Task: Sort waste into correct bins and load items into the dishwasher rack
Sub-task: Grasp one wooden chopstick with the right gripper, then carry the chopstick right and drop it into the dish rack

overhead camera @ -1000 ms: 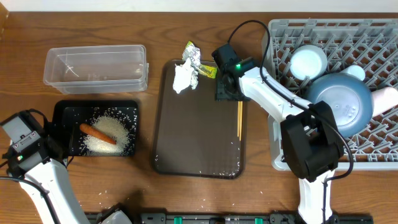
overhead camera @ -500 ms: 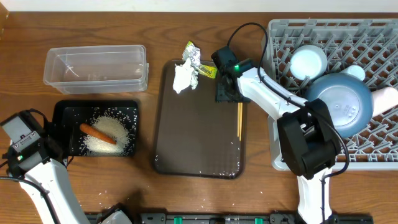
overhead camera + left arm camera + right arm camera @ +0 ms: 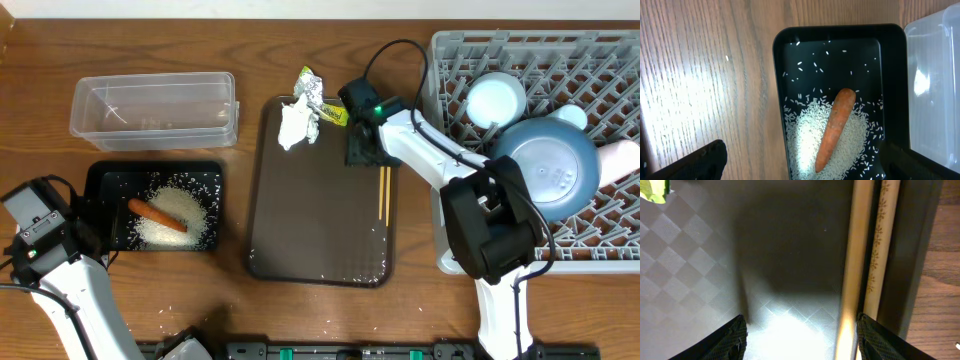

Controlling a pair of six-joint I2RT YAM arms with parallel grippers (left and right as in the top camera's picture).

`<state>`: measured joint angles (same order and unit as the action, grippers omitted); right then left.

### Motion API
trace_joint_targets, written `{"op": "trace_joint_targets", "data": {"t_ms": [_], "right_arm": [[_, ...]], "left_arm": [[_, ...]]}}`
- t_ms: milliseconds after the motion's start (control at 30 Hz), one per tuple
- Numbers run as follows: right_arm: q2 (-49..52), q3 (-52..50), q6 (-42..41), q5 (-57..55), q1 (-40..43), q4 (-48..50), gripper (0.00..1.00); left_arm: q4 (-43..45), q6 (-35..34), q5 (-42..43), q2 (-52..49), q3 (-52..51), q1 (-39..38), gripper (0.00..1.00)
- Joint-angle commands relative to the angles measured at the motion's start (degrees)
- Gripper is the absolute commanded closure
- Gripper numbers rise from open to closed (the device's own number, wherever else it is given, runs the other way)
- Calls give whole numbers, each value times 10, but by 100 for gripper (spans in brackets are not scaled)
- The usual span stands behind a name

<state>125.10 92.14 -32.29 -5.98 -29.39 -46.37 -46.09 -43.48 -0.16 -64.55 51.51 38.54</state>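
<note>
The wooden chopsticks (image 3: 383,192) lie along the right edge of the dark brown serving tray (image 3: 320,230). My right gripper (image 3: 363,150) is open, low over their far end. In the right wrist view (image 3: 802,345) the chopsticks (image 3: 856,270) run just inside the right finger (image 3: 875,340). Crumpled tissue (image 3: 297,123), foil (image 3: 310,84) and the yellow-green packet (image 3: 335,115) sit at the tray's far end. Rice (image 3: 180,212) and the carrot (image 3: 155,213) lie in the black tray (image 3: 100,180). My left gripper (image 3: 805,170) is open and empty above them. The clear tub (image 3: 152,105) is empty.
The grey rack (image 3: 600,250) at the right holds the big blue bowl (image 3: 548,168), the small light-blue bowl (image 3: 497,100) and a whitish cup (image 3: 620,160). A few rice grains lie on the table by the black tray.
My right arm has lowered slightly over the chopsticks' far end. The left arm and all the other objects are where they were, but the chopsticks have shifted slightly apart.
</note>
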Motion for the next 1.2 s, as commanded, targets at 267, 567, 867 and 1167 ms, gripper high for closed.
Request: {"op": "trace_joint_targets", "data": {"t_ms": [267, 567, 867, 1167], "right_arm": [[14, -6, -9, -11, 0, 2, 36], [14, -43, -16, -11, 1, 33, 78], [0, -20, -13, 17, 6, -4, 99], [-128, 78, 79, 27, 64, -88, 99]], "left_arm": [[-2, 1, -3, -2, 12, 2, 2], [-2, 1, -3, -2, 12, 2, 2], [-2, 1, -3, -2, 12, 2, 2], [-2, 1, -3, -2, 12, 2, 2]]}}
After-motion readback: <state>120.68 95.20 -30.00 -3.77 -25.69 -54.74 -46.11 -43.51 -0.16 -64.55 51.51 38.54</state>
